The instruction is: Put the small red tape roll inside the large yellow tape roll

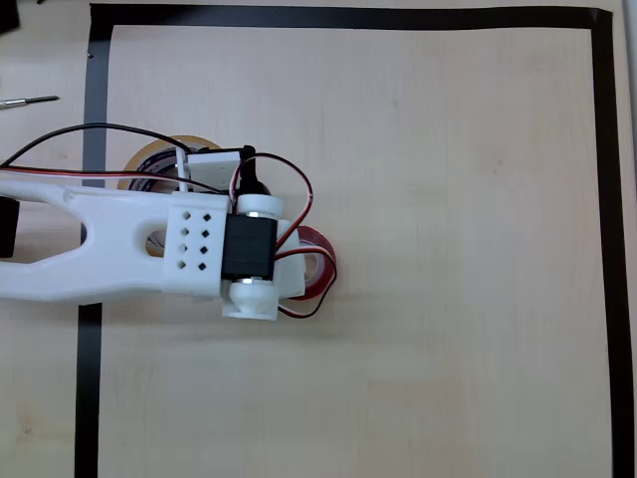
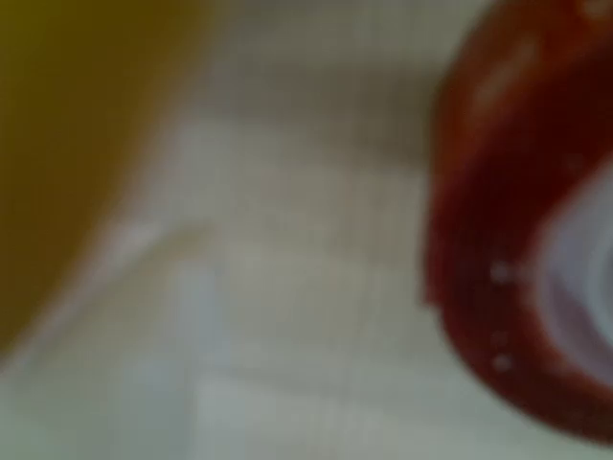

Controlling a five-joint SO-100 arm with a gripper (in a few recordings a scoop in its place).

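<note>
Red tape roll [image 1: 323, 261] lies flat on table [image 1: 448, 249], under arm's wrist; yellow roll [image 1: 149, 159] near, behind arm. Finger state: cannot tell. Roll likely light, stiff, glossy-slick; grip across rim wall [image 2: 508, 240].

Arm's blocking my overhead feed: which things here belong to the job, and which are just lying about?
Job:
small red tape roll, partly under the arm
large yellow tape roll, partly under the arm

Lying about:
black tape border
thin dark tool outside the border, top left
</note>
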